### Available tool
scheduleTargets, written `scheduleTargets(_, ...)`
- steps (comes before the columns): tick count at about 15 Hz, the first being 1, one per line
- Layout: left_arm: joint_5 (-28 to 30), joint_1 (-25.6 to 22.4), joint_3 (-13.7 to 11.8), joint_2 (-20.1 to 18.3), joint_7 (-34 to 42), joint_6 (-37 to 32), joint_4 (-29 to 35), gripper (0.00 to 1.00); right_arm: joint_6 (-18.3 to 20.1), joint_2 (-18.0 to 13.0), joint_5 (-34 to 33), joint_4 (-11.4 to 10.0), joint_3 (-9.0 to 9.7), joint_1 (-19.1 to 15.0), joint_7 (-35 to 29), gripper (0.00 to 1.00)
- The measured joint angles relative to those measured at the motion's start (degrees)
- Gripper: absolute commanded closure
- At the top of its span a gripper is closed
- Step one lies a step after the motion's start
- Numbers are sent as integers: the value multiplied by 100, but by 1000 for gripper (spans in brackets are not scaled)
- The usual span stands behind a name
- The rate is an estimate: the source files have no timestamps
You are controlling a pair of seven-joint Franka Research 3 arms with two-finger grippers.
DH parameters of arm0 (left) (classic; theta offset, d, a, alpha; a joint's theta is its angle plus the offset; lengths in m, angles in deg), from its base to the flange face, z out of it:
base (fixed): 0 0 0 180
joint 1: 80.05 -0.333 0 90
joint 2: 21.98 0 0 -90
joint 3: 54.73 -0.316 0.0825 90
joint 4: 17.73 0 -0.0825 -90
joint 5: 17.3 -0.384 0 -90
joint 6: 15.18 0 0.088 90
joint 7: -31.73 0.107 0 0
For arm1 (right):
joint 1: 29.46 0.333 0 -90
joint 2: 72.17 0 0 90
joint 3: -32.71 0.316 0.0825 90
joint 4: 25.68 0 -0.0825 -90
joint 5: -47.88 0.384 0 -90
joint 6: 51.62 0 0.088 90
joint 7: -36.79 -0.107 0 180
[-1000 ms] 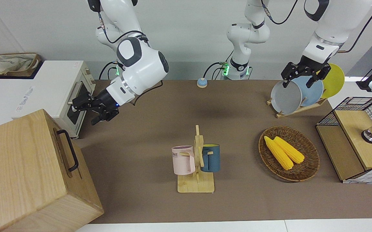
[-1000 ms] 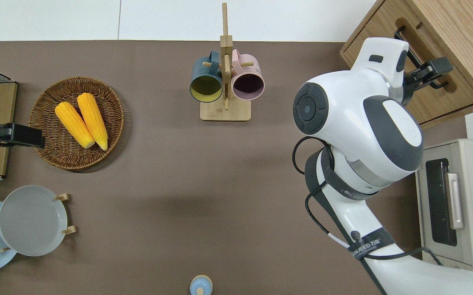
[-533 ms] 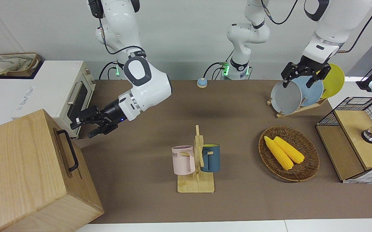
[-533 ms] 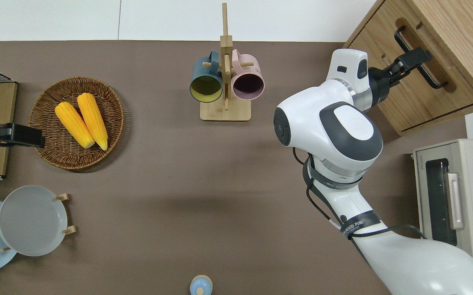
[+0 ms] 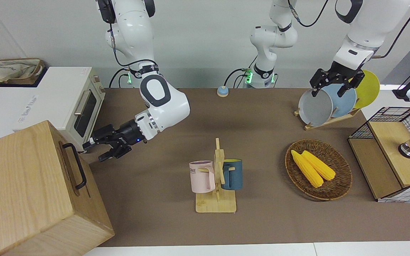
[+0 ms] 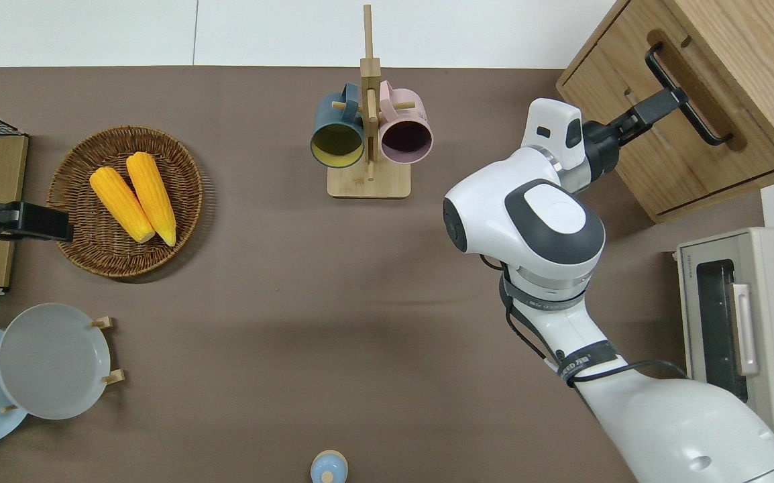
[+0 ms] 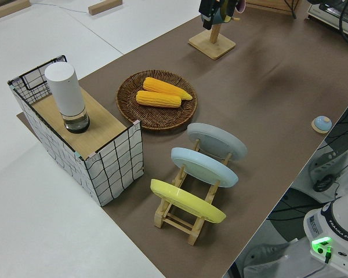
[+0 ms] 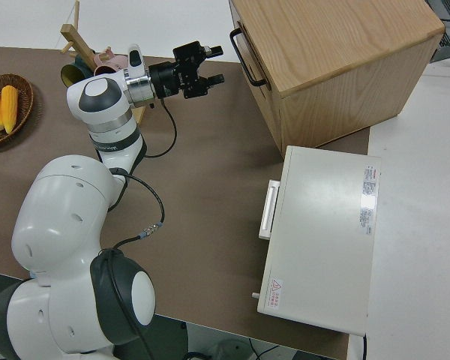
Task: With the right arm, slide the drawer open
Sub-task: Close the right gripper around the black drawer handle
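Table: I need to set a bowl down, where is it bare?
Bare mat between the mug rack, plates and bell. Crowded where the right end effector nears the drawer, and around the corn basket.

Even, bright, diffuse light falls from above on every view, so the brown table mat [image 5: 262, 117] carries only soft, blurred shadows: a faint dark patch nearer the robots than the mug rack [image 5: 216, 177], a thin one under the wicker basket [image 5: 318, 170], and a deeper one at the foot of the wooden cabinet [image 5: 31, 192]. The glossy white shell of the right arm [image 6: 534, 221] shows mild highlights, and the toaster oven [image 6: 749, 329] glass is dark without glare. All views are in focus, with no motion blur; straight edges bow slightly near the frame borders of the front view.
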Motion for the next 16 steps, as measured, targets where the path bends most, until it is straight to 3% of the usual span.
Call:
scheduleTargets(10, 0, 0, 0, 0, 0, 0, 0, 5, -267, 19, -552, -133, -22, -269, -5, 101)
scheduleTargets(15, 0, 0, 0, 0, 0, 0, 0, 2, -270, 114, -706, -164, -23, -299, -5, 193)
scheduleTargets(16, 0, 0, 0, 0, 0, 0, 0, 5, -270, 119, -751, -165, -23, -312, -5, 251)
